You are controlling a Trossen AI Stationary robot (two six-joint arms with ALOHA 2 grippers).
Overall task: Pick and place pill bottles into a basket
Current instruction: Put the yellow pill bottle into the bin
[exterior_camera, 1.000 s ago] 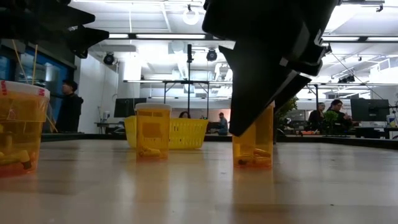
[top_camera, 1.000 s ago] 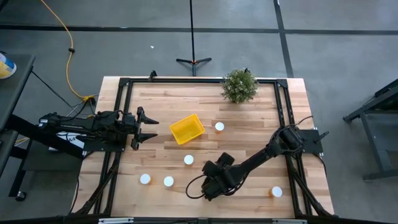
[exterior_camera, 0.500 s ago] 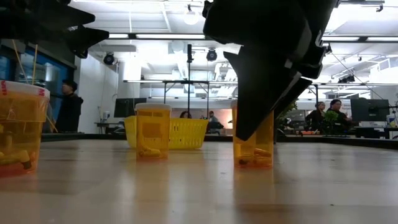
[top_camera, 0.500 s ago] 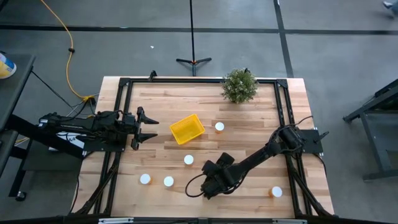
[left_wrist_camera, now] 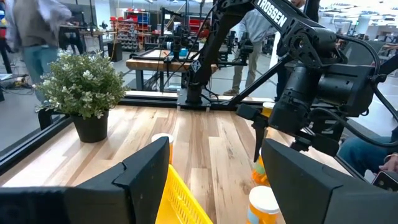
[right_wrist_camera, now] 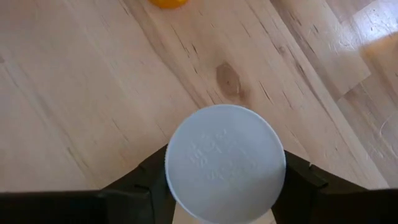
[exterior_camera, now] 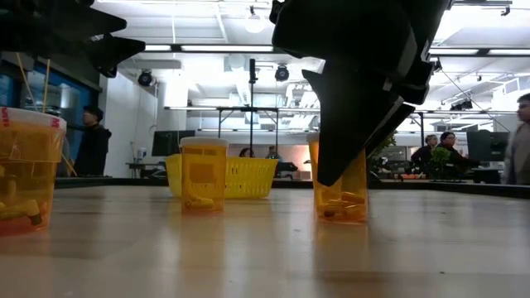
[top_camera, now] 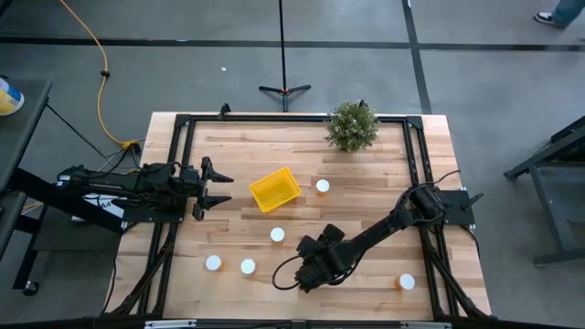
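Observation:
My right gripper [top_camera: 309, 272] points down near the table's front edge, shut on a pill bottle whose white cap [right_wrist_camera: 225, 163] fills the right wrist view; its orange body [exterior_camera: 344, 199] shows under the dark fingers in the low view. Several other white-capped bottles stand upright on the table: one [top_camera: 277, 235] in the middle, two [top_camera: 213, 263] [top_camera: 248, 266] at the front left, one [top_camera: 407, 281] at the front right, one [top_camera: 323, 185] beside the yellow basket [top_camera: 275, 188]. My left gripper [top_camera: 224, 190] is open and empty at the left edge, left of the basket. My right gripper pinches the bottle at its orange body, one finger [right_wrist_camera: 146, 186] against each opposite side below the cap. The fingers come from above, pointing down. The bottle stands upright between them, its bottom [exterior_camera: 341, 218] at the table top.
A green potted plant [top_camera: 352, 125] stands at the back edge, right of centre. A black frame [top_camera: 178, 146] runs along the table's edges. People and workbenches show in the room beyond the table.
My right gripper has closed on the bottle between its fingers; the bottle stays upright. My left arm has kept still.

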